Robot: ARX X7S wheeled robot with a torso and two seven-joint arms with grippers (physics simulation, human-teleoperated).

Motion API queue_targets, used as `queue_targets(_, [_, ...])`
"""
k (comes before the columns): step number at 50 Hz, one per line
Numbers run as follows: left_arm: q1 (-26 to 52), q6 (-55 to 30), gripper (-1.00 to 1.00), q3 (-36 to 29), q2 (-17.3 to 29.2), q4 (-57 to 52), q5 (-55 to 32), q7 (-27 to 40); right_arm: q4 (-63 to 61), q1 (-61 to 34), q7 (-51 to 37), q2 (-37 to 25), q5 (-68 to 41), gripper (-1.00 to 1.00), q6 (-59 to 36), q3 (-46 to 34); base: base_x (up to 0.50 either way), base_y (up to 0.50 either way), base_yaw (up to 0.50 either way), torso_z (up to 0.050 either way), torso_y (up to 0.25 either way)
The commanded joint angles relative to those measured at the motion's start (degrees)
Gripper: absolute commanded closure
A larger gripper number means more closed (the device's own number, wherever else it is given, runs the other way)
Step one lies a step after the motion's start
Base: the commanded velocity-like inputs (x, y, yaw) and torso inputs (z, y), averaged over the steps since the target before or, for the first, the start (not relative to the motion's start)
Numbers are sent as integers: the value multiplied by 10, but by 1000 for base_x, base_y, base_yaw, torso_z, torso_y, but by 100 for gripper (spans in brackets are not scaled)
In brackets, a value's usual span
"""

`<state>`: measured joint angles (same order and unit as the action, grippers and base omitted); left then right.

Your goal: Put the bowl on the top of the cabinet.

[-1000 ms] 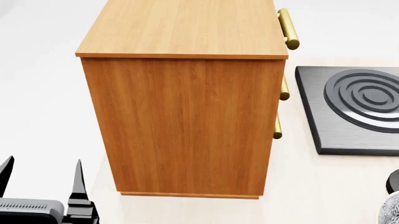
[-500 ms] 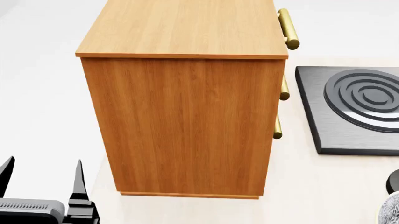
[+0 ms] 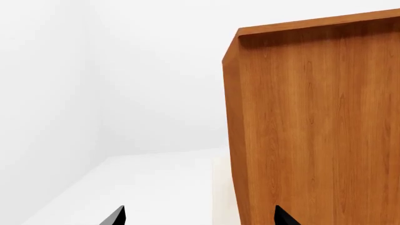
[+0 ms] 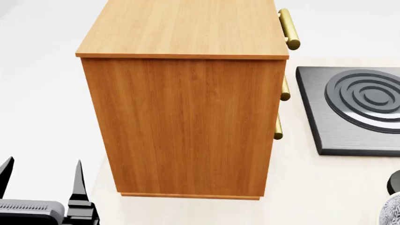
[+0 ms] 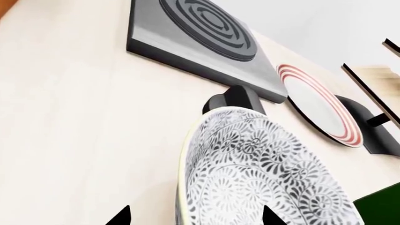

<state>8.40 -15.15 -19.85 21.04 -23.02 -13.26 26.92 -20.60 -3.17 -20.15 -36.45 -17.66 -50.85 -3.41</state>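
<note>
Two open grippers, left (image 4: 40, 180) and right (image 5: 194, 216), hold nothing; right should straddle bowl (image 5: 262, 173) rim squarely before lifting to cabinet (image 4: 187, 117)

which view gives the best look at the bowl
The right wrist view: the bowl fills the foreground, its grey floral pattern clear, between the right gripper fingertips. The head view catches only a sliver of it at the lower right corner. The left wrist view shows none, only the cabinet.

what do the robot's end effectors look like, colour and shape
The left end effector has two black, thin fingers tapering to sharp points on a grey ribbed body. Of the right end effector only two black pointed fingertips show. No cables or markings are visible.
</note>
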Motion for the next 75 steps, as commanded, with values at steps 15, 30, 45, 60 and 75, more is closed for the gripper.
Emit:
queue_targets(15, [-3,1,-100,-1,4,-5,-3,4,6,-3,-2,2,2,-100,2,-6,0,0,0,0,0])
queue_targets(30, [-1,2,-100,-3,4,-2,-3,5,10,-5,-2,2,4,-100,5,-10,0,0,0,0,0])
queue_targets(45, [0,3,-100,-5,5,-2,-4,6,15,-5,-3,3,5,-100,11,-10,0,0,0,0,0])
queue_targets(60, [-2,-1,-100,-3,10,-11,-7,11,3,-7,-2,0,3,100,6,-12,0,0,0,0,0])
queue_targets(75, [-5,4,-100,-3,10,-8,-8,13,-67,-22,-10,-6,-15,100,-34,5,0,0,0,0,0])
